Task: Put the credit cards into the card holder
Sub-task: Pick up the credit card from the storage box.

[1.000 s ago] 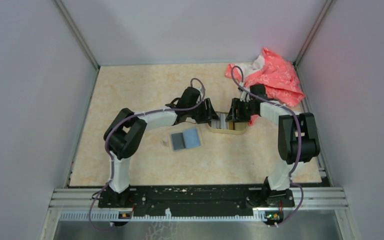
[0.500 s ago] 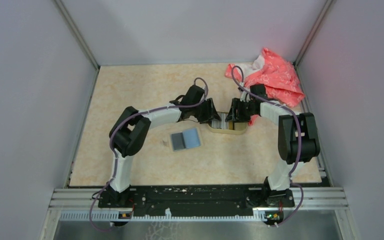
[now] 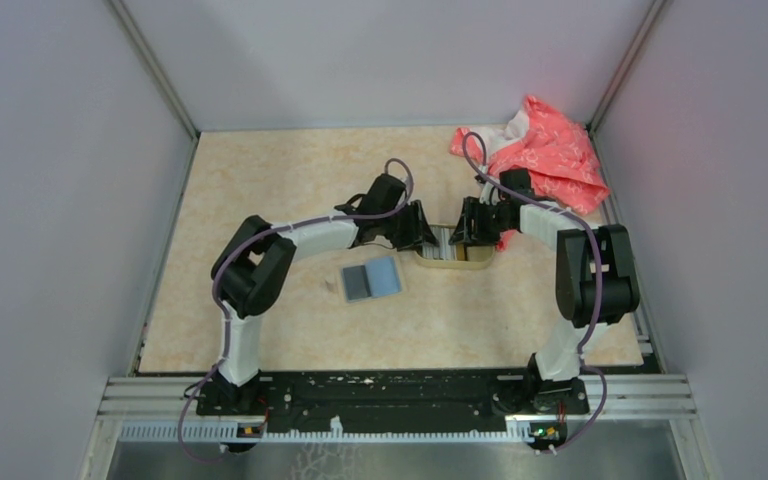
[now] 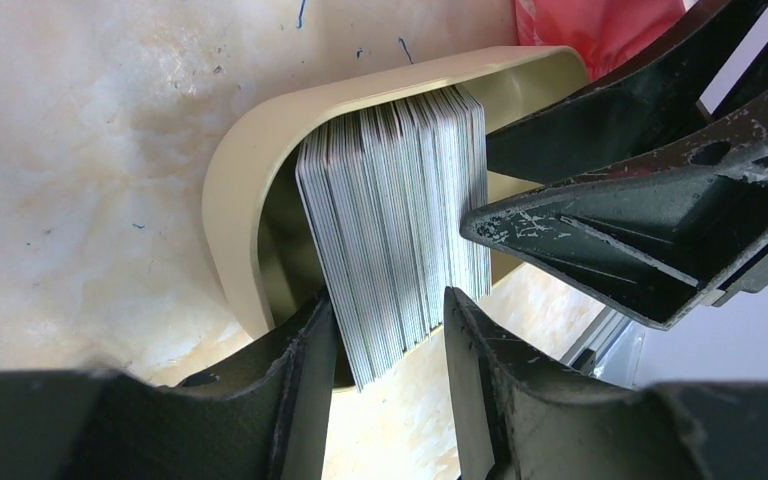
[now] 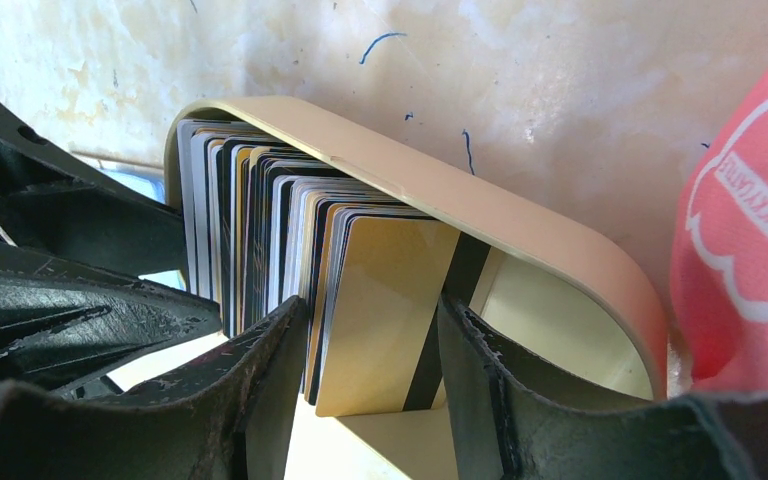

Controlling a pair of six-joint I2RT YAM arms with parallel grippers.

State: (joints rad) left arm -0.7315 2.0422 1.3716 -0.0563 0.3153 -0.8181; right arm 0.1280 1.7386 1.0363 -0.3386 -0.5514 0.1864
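A thick stack of credit cards (image 4: pixel 390 200) stands on edge in an oval tan dish (image 3: pixel 450 262). From the left, my left gripper (image 4: pixel 385 320) straddles the stack's near end; its jaws are open, with both tips against cards. From the right, my right gripper (image 5: pixel 375 320) is open around several cards, and a gold card with a dark stripe (image 5: pixel 385 300) leans across the gap. In the top view the left gripper (image 3: pixel 432 236) and right gripper (image 3: pixel 463 232) face each other over the dish. A blue card (image 3: pixel 387 275) and a grey card (image 3: pixel 357 283) lie flat nearby.
A pink patterned cloth (image 3: pixel 550 150) is bunched at the back right corner, just behind the dish and touching the right arm. The dish's raised rim (image 5: pixel 520 225) wraps round the stack. Grey walls enclose the table on three sides.
The left arm has shifted slightly at the dish and its jaws have narrowed a little round the stack. The right arm and the flat cards have not moved.
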